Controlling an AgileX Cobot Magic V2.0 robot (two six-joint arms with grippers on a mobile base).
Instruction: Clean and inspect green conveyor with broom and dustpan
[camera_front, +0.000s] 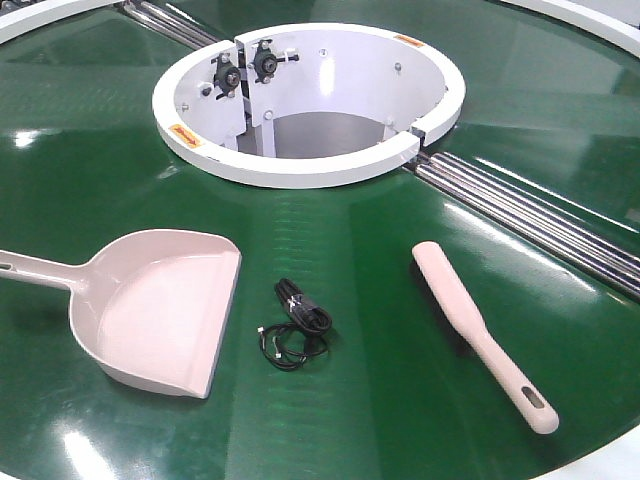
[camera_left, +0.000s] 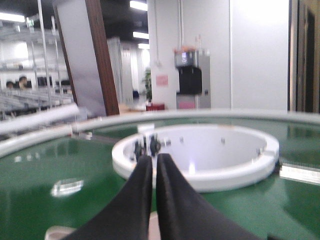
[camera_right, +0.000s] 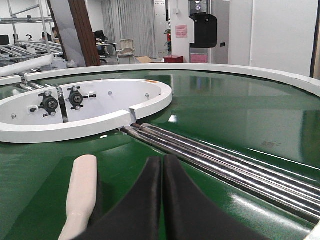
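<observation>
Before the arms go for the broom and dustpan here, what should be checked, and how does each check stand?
1. The broom lies free on the green conveyor: ok, flat, touching nothing else.
2. The dustpan lies free: ok, flat, lip toward the black cable.
3. The cable is apart from both tools: ok.
4. The left gripper is open for a grasp: not ok, fingers shut and empty.
5. The right gripper is open for a grasp: not ok, fingers shut and empty, with the broom tip just to their left.
6. The belt is stopped: cannot tell.
</observation>
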